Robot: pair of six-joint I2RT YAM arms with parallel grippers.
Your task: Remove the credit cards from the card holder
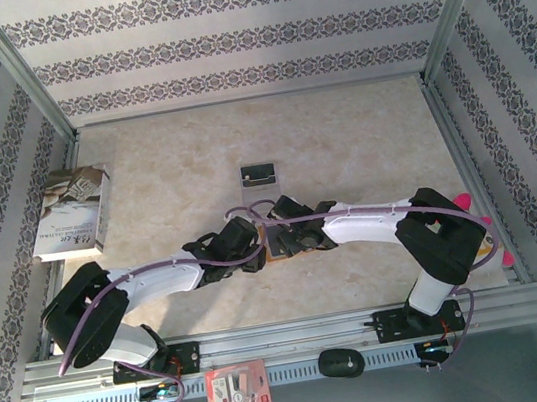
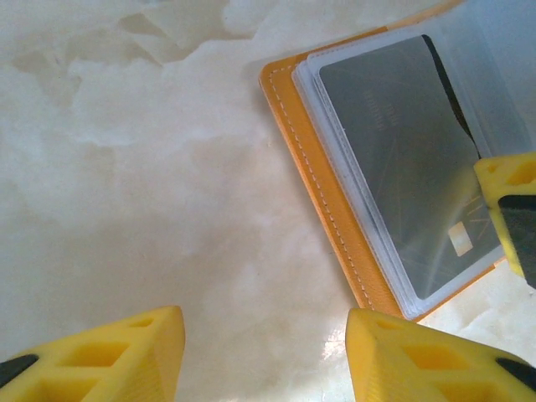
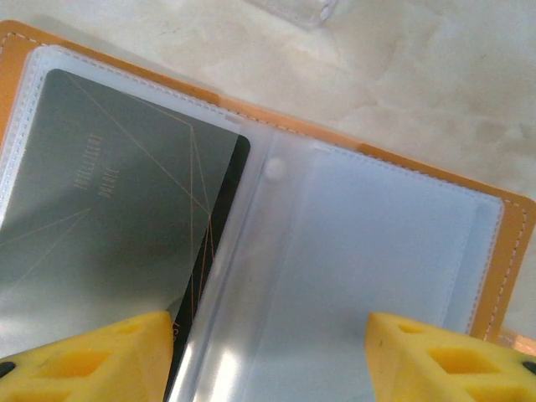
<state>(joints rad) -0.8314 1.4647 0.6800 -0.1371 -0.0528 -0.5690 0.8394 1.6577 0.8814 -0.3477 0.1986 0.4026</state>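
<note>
On my marble table point(image 1: 360, 137): book point(image 1: 72, 212) lying flat far left by the wall, small clear stand point(image 1: 258, 173) mid-table with something dark in it. Red-and-white packet point(image 1: 237, 388) and black oval thing point(image 1: 340, 362) sit apart on my front rail point(image 1: 299, 336). Pink bits point(image 1: 463, 202) at right edge

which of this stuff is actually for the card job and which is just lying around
For the job:
- card holder, lying open
- dark card inside it
- clear stand

Lying about:
- book
- red-and-white packet
</note>
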